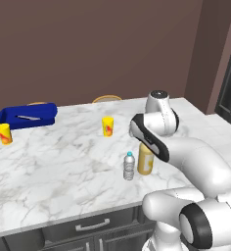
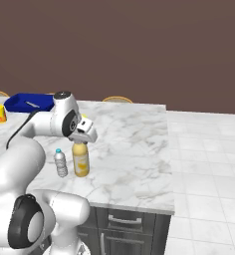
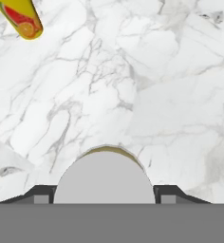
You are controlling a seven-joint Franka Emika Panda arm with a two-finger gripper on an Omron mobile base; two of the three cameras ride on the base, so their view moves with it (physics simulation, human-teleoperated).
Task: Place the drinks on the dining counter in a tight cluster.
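Plain brown wall (image 2: pixel 139 45) ran behind worktop. Pale grey tiled floor (image 2: pixel 209 164) lay off worktop's right edge. Dark grey cabinets (image 2: pixel 129 224) with silver handles (image 1: pixel 92 225) sat under near edge. Rounded wooden chair backs (image 1: pixel 106 98) rose past far edge. Light even, soft.

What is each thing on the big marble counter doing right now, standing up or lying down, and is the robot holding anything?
Yellow bottle: upright on the dining counter, its pale cap between the end effector fingers.
Water bottle: upright, blue cap on, close beside the yellow bottle, free.
Yellow cup: upright mid-counter.
Second yellow cup: upright near the far left edge.
Blue tray: lying flat.
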